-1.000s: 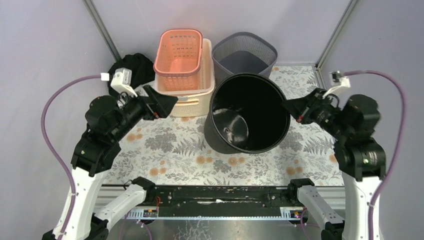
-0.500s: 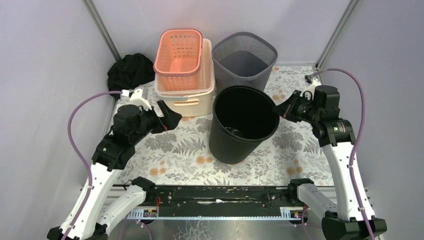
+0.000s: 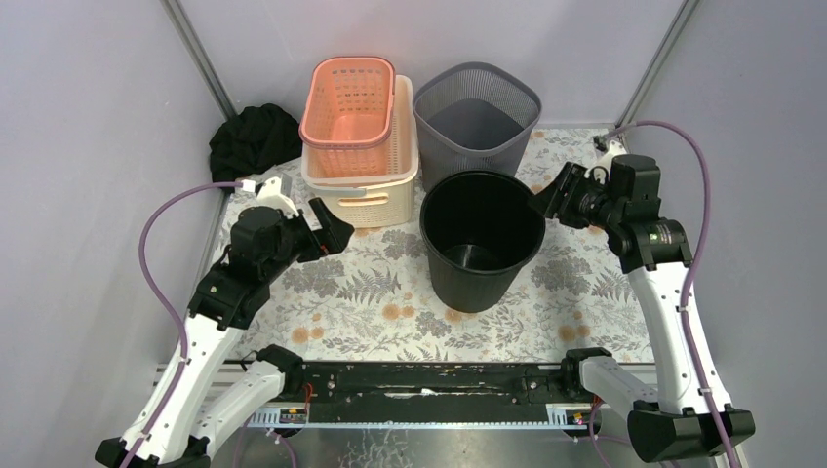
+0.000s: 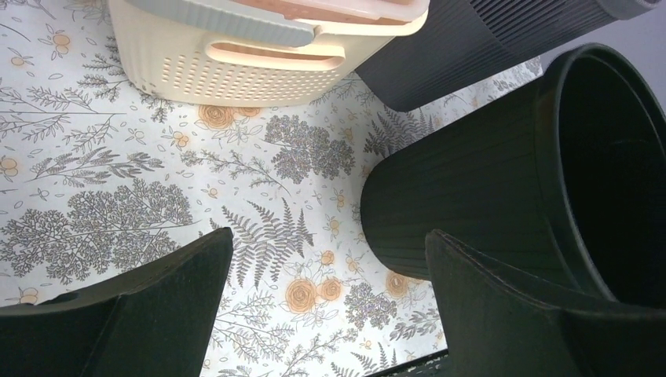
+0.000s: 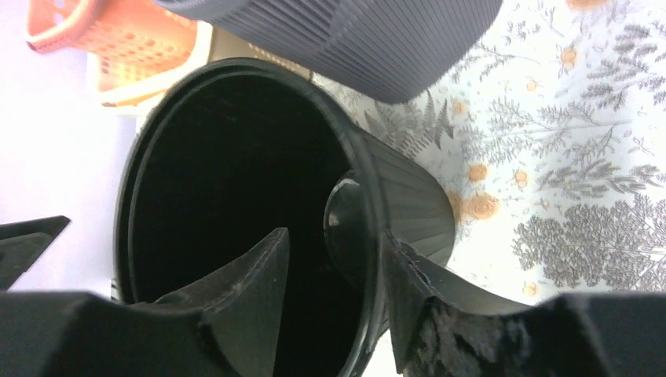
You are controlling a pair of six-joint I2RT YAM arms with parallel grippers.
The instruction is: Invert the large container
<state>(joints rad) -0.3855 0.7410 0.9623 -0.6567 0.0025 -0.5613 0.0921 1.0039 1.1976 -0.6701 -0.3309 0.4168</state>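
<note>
Right fingers [image 5: 243, 294] spread, straddling the rim of the black bin [image 5: 410, 192].

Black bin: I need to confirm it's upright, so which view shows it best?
Top external: the whole black bin stands upright, mouth up. Left wrist shows only its ribbed side and part of the rim; right wrist shows the rim close up, straddled by the right tool.

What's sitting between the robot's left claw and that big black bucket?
Only bare flowered tablecloth lies between the left claw and the black bucket; the left wrist view shows it best.
</note>
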